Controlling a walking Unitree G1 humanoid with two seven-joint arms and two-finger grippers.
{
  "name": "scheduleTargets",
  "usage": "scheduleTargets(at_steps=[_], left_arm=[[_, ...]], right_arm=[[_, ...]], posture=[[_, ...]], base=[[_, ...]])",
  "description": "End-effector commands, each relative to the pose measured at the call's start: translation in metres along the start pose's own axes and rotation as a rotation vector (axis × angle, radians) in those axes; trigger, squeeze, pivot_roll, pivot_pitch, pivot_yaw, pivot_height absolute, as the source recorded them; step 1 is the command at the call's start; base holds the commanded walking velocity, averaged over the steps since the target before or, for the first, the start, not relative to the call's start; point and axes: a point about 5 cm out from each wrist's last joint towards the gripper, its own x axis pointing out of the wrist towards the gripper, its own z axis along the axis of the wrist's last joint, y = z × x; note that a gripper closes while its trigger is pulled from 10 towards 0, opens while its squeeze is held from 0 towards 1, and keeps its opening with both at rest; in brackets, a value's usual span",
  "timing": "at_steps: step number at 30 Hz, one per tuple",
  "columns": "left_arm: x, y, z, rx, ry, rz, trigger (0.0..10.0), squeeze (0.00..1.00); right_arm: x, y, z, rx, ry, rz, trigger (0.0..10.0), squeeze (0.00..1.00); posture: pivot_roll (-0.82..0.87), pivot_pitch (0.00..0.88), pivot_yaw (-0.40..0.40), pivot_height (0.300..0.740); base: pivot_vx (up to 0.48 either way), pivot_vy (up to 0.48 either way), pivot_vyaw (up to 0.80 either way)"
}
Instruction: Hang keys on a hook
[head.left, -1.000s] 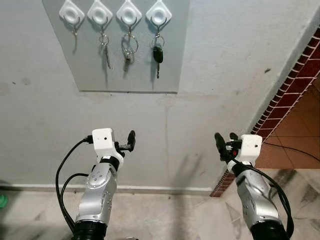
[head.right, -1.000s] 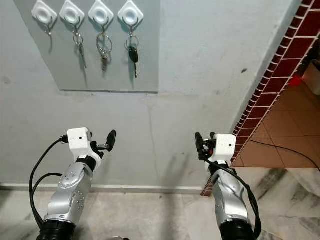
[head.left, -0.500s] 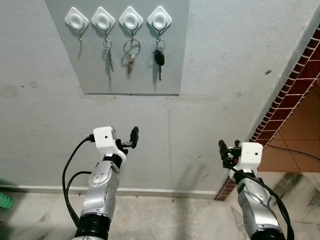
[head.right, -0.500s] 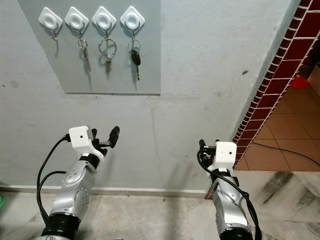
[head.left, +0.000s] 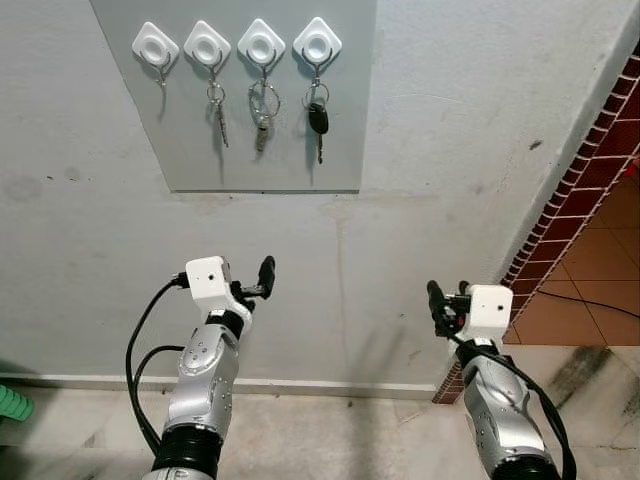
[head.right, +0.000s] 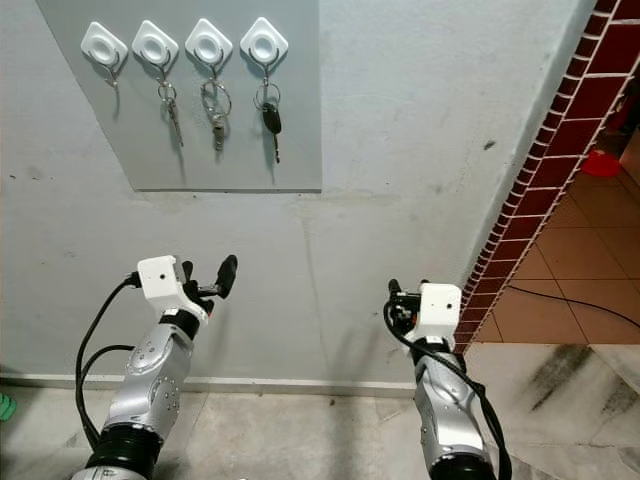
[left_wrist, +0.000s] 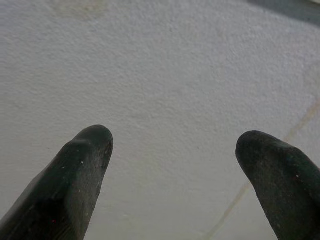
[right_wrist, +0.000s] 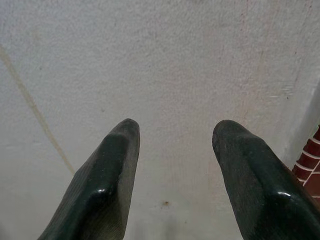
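A grey panel (head.left: 268, 150) on the plaster wall (head.left: 450, 120) carries four white diamond-shaped hooks in a row along its upper edge, and it serves as the landmark here. The hook nearest the panel's left edge (head.left: 154, 46) hangs bare, with only its metal prong showing. The second hook (head.left: 207, 45) holds a plain key on a ring (head.left: 217, 108), the third (head.left: 261, 45) holds a large ring with a small bunch of keys (head.left: 263, 108), and the fourth, nearest the panel's right edge (head.left: 317, 41), holds a black-headed car key (head.left: 318, 118). Well below the panel, the left pincer (head.left: 259, 282) is raised in front of the wall under the panel's middle, its two black fingers apart with nothing between them; the left wrist view shows only bare plaster past the fingertips (left_wrist: 92, 145). The right pincer (head.left: 440, 304) is lower than the panel and off to its right, near the red brick edging (head.left: 575, 210), its fingers likewise spread and empty in the right wrist view. Judged from this, the hanging looks done: three sets of keys sit on hooks, neither pincer carries anything, and both are well clear of the panel. Which set was the task's own cannot be told. What seems left, if anything, is bringing the arms down; the one bare hook would only matter if another set were to come.
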Motion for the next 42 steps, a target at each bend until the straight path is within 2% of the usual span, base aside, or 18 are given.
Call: scheduleTargets(at_steps=[1, 15, 34, 42], left_arm=[[0.0013, 0.0012, 0.0015, -0.005, -0.008, 0.002, 10.0, 0.00], [-0.0002, -0.0018, -0.0009, 0.017, -0.025, 0.001, 10.0, 0.00], [0.0023, -0.0020, -0.0030, 0.016, -0.019, 0.014, 10.0, 0.00], [0.0046, -0.0037, 0.0027, 0.049, -0.039, -0.009, 10.0, 0.00]], right_arm=[[0.0000, 0.0020, 0.0013, -0.015, -0.009, 0.006, 10.0, 0.00], [0.0001, 0.0054, 0.0006, -0.052, 0.005, 0.044, 10.0, 0.00], [0.0000, 0.0036, 0.0008, -0.056, 0.012, 0.052, 10.0, 0.00], [0.0021, 0.0038, 0.0070, -0.062, -0.015, 0.056, 10.0, 0.00]], posture=[[-0.03, 0.000, 0.046, 0.740], [-0.02, 0.000, 0.023, 0.740], [-0.03, 0.000, 0.019, 0.740], [-0.03, 0.000, 0.019, 0.740]], base=[[0.000, 0.000, 0.00], [0.000, 0.000, 0.74], [0.000, 0.000, 0.80], [0.000, 0.000, 0.80]])
